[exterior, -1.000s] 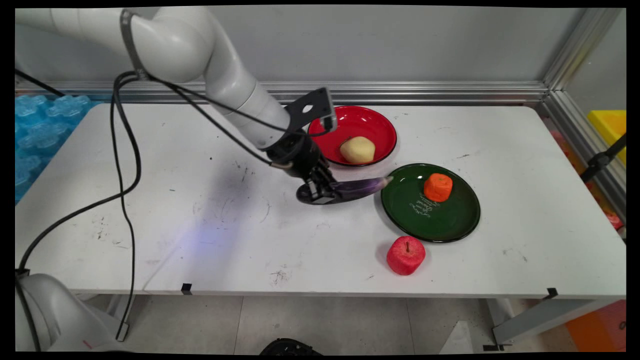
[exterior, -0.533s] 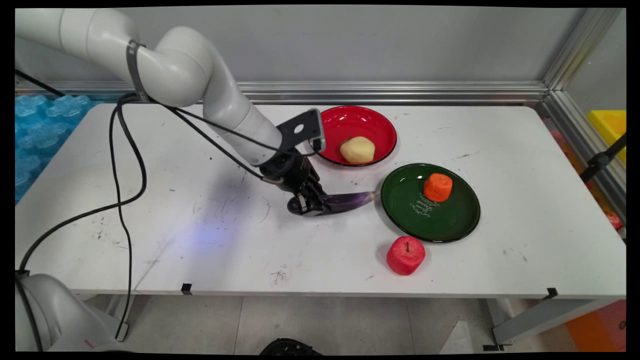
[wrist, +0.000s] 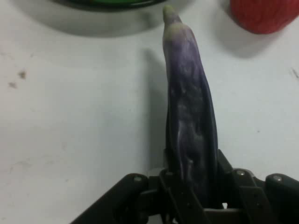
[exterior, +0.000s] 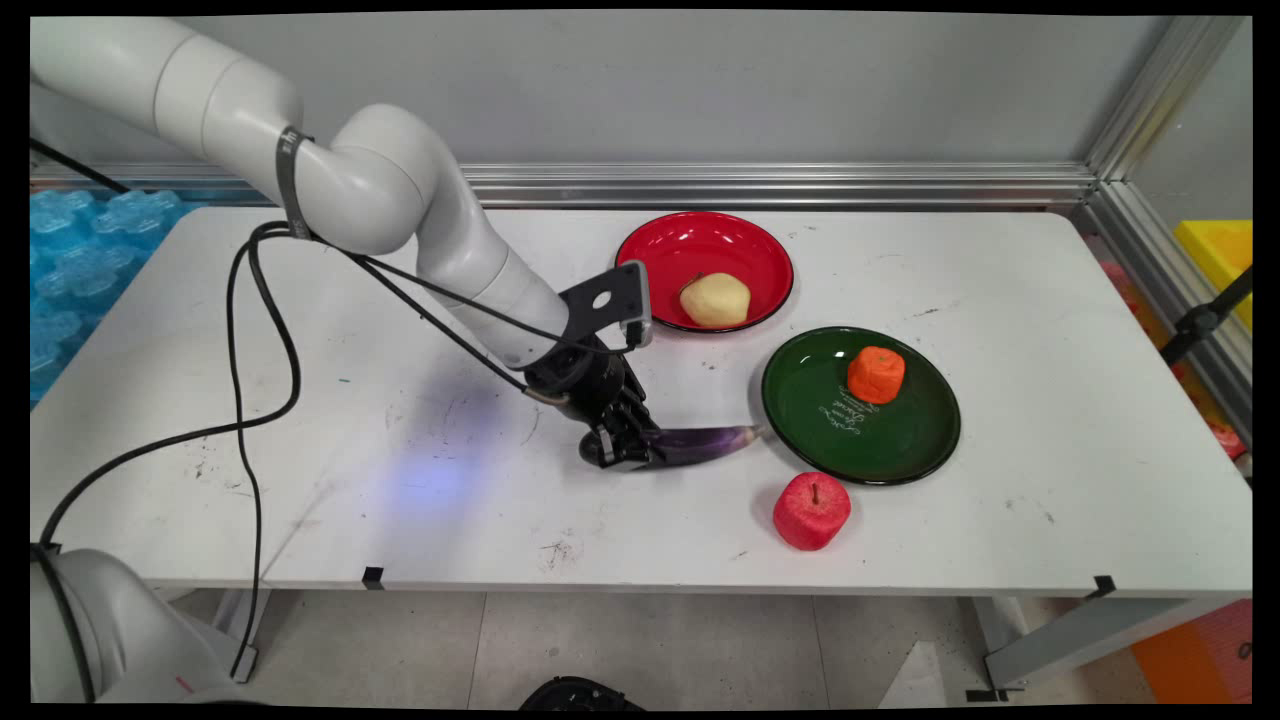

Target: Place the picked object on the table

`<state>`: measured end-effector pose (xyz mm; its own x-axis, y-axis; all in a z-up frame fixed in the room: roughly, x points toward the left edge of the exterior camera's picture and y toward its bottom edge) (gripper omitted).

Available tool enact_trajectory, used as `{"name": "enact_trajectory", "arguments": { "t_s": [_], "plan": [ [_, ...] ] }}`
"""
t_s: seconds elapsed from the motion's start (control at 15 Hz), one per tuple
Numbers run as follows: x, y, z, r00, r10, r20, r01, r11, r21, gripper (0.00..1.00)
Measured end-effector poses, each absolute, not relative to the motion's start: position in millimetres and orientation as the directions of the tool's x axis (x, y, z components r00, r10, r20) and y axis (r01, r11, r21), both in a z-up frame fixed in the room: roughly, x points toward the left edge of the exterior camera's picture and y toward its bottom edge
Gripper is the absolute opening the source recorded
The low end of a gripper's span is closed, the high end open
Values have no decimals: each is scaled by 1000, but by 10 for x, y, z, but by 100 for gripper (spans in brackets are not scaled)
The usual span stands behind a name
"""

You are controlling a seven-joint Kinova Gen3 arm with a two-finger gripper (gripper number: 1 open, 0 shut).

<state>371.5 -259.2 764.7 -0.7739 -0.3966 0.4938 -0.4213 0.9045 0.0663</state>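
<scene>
A long purple eggplant lies low over the white table, its pale stem end pointing right toward the green plate. My gripper is shut on the eggplant's thick left end. In the hand view the eggplant runs straight up from between the fingers, its tip close to the green plate's rim. A red apple sits just right of and in front of the eggplant's tip; the apple shows at the hand view's top right.
An orange fruit rests on the green plate. Behind it a red plate holds a yellowish potato-like piece. Black cables hang from the arm over the table's left part. Blue moulded trays lie off the left edge.
The gripper has carried the eggplant toward the table's near side and slightly left, away from the red plate. The eggplant's tip has drawn back off the green plate's edge.
</scene>
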Motion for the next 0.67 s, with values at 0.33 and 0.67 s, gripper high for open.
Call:
{"name": "enact_trajectory", "arguments": {
  "t_s": [0.33, 0.67],
  "plan": [
    [3692, -2548, 7568, -775, -388, 500, -403, 912, 83, 100],
    [3719, -2534, 7558, -777, -369, 510, -382, 920, 85, 100]
  ]
}}
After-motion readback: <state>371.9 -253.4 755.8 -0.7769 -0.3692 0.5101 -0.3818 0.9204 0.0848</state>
